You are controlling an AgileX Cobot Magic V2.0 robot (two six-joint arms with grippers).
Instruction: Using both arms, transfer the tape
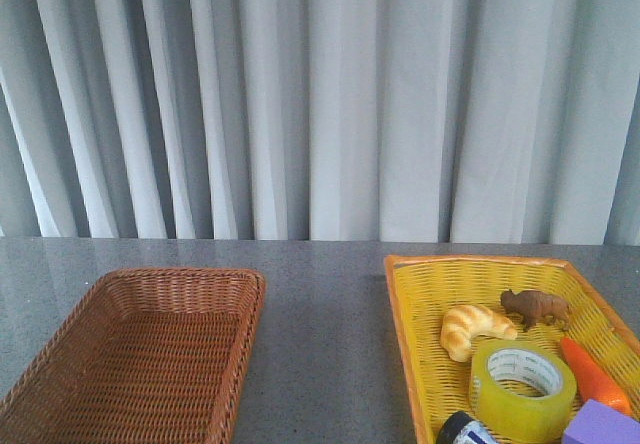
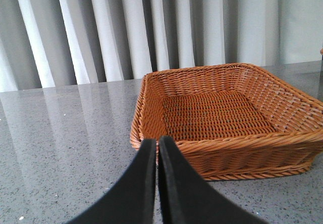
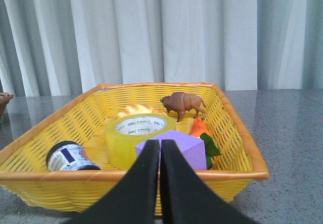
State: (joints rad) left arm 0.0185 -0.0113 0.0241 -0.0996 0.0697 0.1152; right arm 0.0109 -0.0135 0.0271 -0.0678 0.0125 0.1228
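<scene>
The tape [image 1: 522, 386] is a wide yellow roll with a white printed core. It lies flat in the yellow basket [image 1: 420, 334] at the front right, and shows in the right wrist view [image 3: 135, 138] too. My right gripper [image 3: 160, 148] is shut and empty, just outside the basket's near rim [image 3: 151, 175], short of the tape. My left gripper [image 2: 157, 146] is shut and empty, just outside the near rim of the empty brown wicker basket [image 2: 222, 115]. Neither arm shows in the front view.
The yellow basket also holds a croissant [image 1: 474, 327], a brown bison figure [image 1: 537, 307], a carrot [image 1: 594, 374], a purple block [image 3: 184, 146] and a dark round jar with white-blue label [image 3: 68, 157]. The brown basket [image 1: 135, 354] stands at left. Grey curtains hang behind.
</scene>
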